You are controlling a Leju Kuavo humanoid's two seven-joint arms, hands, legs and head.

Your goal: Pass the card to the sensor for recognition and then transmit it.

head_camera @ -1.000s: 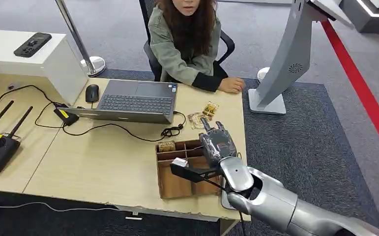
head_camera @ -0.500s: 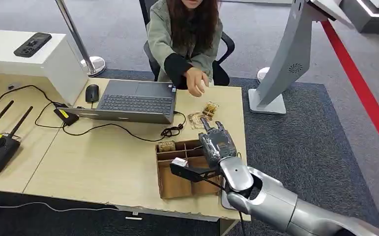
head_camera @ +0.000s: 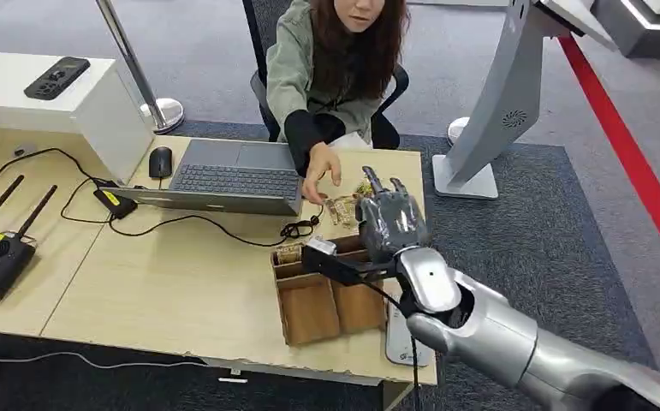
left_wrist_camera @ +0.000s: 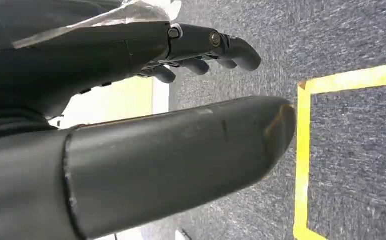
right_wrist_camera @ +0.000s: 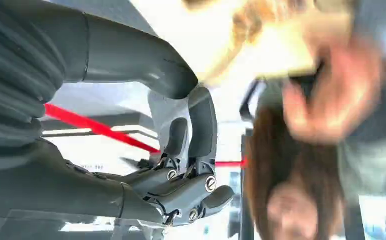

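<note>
A laptop [head_camera: 236, 175], mouse [head_camera: 161, 161] and cardboard organiser [head_camera: 322, 295] sit on the wooden desk [head_camera: 172, 282].

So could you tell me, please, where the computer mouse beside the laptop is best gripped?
Probably across its two long sides, coming straight down from above. The computer mouse lies flat on the table with its low rounded back up, so only the flanks offer opposing faces. The laptop sits close on one side, so the fingers should stay narrow there.
</note>
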